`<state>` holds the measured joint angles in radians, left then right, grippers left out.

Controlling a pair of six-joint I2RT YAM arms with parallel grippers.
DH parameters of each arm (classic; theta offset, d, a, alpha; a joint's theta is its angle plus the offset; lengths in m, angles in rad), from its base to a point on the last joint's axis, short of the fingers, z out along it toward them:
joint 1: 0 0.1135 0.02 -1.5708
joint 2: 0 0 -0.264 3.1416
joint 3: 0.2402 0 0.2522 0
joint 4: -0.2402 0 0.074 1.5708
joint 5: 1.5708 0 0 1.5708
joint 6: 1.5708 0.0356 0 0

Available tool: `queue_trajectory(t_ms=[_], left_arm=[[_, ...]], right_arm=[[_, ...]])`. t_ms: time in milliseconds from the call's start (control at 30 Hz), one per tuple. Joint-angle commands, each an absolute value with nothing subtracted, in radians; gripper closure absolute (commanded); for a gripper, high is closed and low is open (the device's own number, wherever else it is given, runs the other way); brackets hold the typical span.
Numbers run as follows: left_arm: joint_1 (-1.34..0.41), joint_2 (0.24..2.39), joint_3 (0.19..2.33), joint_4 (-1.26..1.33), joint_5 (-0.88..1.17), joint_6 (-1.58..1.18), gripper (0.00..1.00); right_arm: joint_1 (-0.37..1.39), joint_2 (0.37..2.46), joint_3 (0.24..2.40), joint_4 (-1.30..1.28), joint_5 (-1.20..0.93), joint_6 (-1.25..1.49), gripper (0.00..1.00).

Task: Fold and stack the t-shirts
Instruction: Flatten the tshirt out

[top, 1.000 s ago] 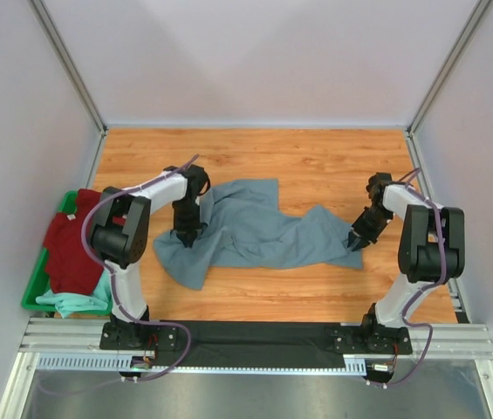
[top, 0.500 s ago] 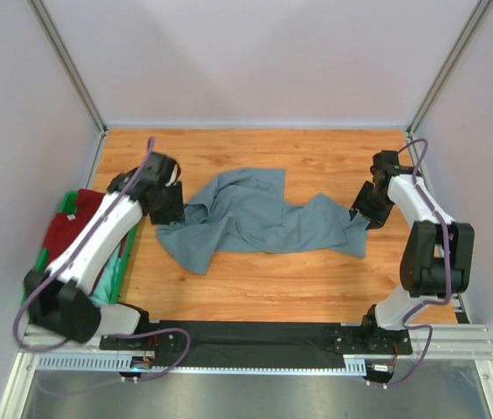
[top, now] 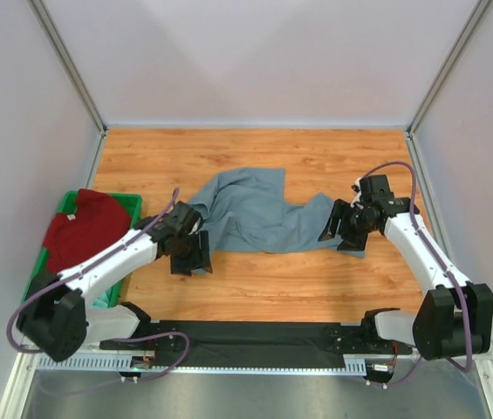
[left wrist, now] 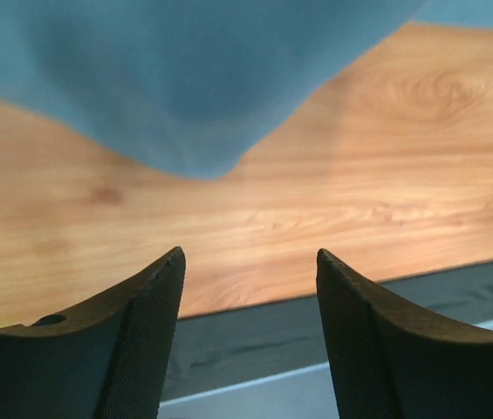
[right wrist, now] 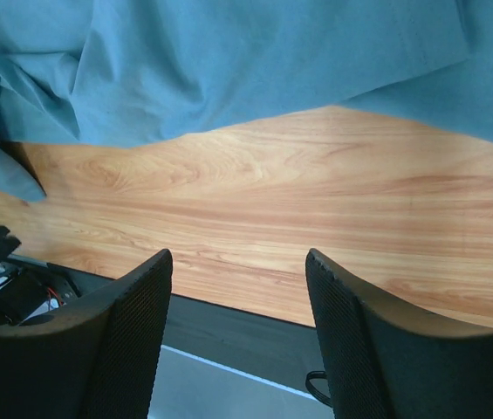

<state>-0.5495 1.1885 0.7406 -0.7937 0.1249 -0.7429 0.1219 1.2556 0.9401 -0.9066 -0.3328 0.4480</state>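
While only the overhead view caught the green bin (top: 134, 199) at the left edge with the dark red tee (top: 85, 229) heaped in it, the wrist views settled the grips. The slate grey-blue tee (top: 259, 214) lay crumpled mid-bench (top: 316, 157), long axis running left-right, right end dipping slightly toward the near edge, one flap poking toward the far wall. From overhead the left claw (top: 192, 253) sat just on the near side of the tee's left end. Its wrist camera showed both fingers (left wrist: 141, 340) spread wide, bare wood between them, and a rounded fold of cloth ahead of the tips, no contact. At the tee's right end the right claw (top: 338, 231) had its fingers (right wrist: 124, 332) apart too, nothing between them, the cloth edge running across beyond the tips. Both released, holding nothing.
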Motion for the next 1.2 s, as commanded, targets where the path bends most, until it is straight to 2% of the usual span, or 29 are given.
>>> queue_trajectory(t_ms=[0, 167, 300, 400, 433, 467, 600, 800, 833, 933, 1000, 1067, 1100, 1167], left_arm=[[-0.603, 1.317, 0.834, -0.772, -0.081, -0.718, 0.32], [-0.621, 1.511, 0.909, -0.773, -0.15, -0.677, 0.41], [-0.621, 1.583, 0.954, -0.764, -0.176, -0.646, 0.46], [-0.624, 1.621, 0.98, -0.753, -0.195, -0.623, 0.67], [-0.624, 1.631, 0.986, -0.755, -0.193, -0.612, 0.78], [-0.623, 1.656, 1.003, -0.759, -0.189, -0.606, 0.99], [-0.655, 1.635, 1.002, -0.807, -0.103, -0.61, 1.0], [-0.701, 1.311, 0.856, -0.92, 0.194, -0.715, 1.0], [-0.696, 1.219, 0.83, -0.94, 0.201, -0.722, 1.0], [-0.64, 1.155, 0.839, -1.018, 0.135, -0.665, 0.99], [-0.496, 1.196, 0.88, -1.034, 0.1, -0.605, 0.98], [-0.357, 1.336, 0.995, -1.042, 0.097, -0.507, 1.0], [-0.333, 1.388, 1.044, -1.04, 0.01, -0.438, 1.0], [-0.307, 1.556, 1.211, -1.084, -0.186, -0.393, 0.88]], right_arm=[[0.127, 1.194, 0.922, -0.864, -0.39, 0.471, 0.36], [0.127, 1.149, 0.9, -0.868, -0.397, 0.488, 0.37], [0.129, 1.115, 0.871, -0.87, -0.39, 0.495, 0.37], [0.126, 1.109, 0.844, -0.864, -0.402, 0.503, 0.37], [0.127, 1.109, 0.839, -0.859, -0.405, 0.508, 0.37], [0.127, 1.109, 0.833, -0.859, -0.41, 0.508, 0.37], [0.127, 1.12, 0.841, -0.856, -0.413, 0.508, 0.37], [0.127, 1.147, 0.859, -0.876, -0.414, 0.479, 0.37], [0.127, 1.152, 0.858, -0.876, -0.411, 0.473, 0.37], [0.127, 1.158, 0.847, -0.87, -0.414, 0.471, 0.37], [0.127, 1.169, 0.844, -0.862, -0.429, 0.472, 0.37], [0.127, 1.177, 0.847, -0.862, -0.436, 0.472, 0.37], [0.127, 1.181, 0.848, -0.862, -0.437, 0.471, 0.37], [0.127, 1.183, 0.847, -0.854, -0.44, 0.469, 0.37]])
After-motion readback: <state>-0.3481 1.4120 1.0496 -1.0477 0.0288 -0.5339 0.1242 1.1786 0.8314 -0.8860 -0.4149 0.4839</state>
